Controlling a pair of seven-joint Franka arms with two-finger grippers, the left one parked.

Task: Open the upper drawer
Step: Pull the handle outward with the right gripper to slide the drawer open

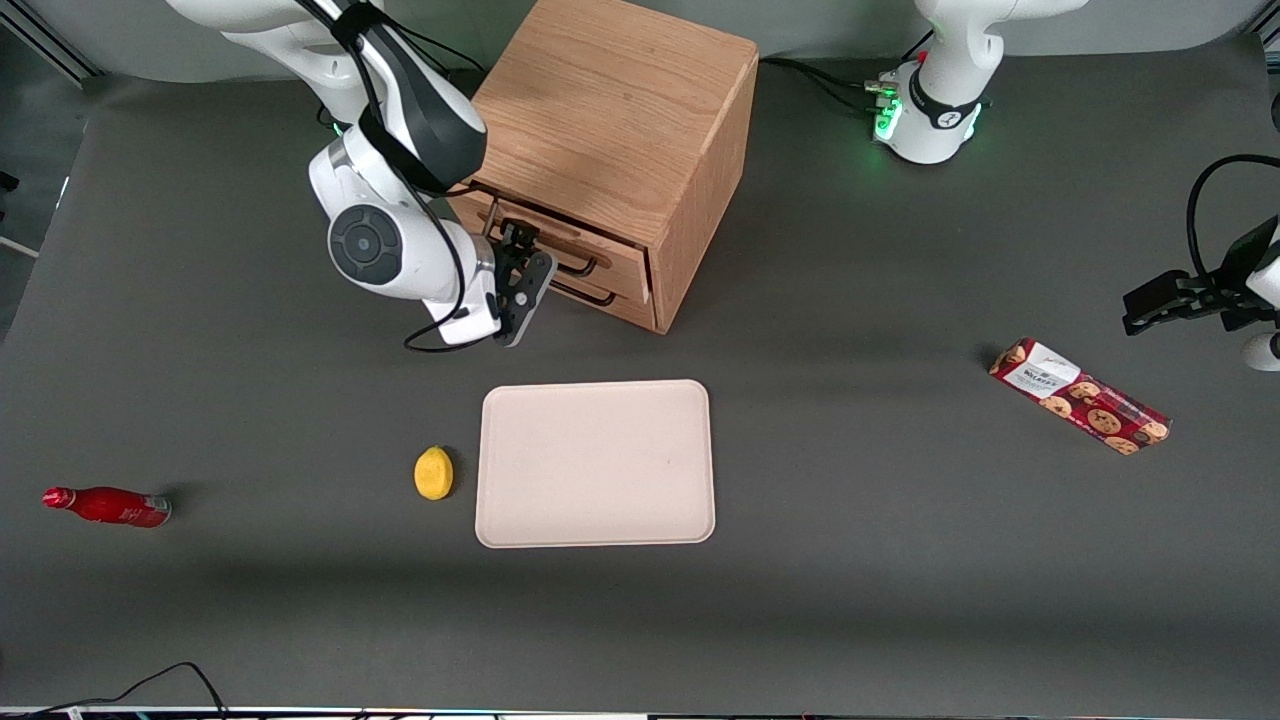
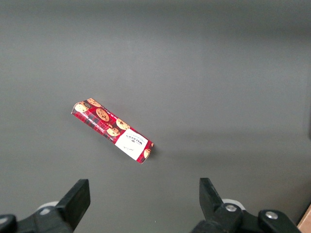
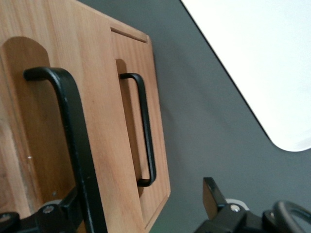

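The wooden cabinet (image 1: pixel 610 110) stands at the back of the table. Its upper drawer (image 1: pixel 622 262) (image 3: pixel 43 121) carries a thin black bar handle (image 1: pixel 572 262) (image 3: pixel 73 141), and its front sits a little proud of the lower drawer (image 3: pixel 158 145) in the right wrist view. My right gripper (image 1: pixel 516 240) (image 3: pixel 141 201) is open in front of the upper drawer, level with its handle. The bar runs just inside one finger (image 3: pixel 63 211); the other finger (image 3: pixel 214 194) hangs clear over the table. The lower drawer's identical handle (image 1: pixel 590 294) (image 3: pixel 146 131) is untouched.
A cream tray (image 1: pixel 595 463) lies nearer the front camera than the cabinet, with a lemon (image 1: pixel 433 472) beside it. A red bottle (image 1: pixel 108 506) lies toward the working arm's end. A cookie pack (image 1: pixel 1080 396) (image 2: pixel 112 131) lies toward the parked arm's end.
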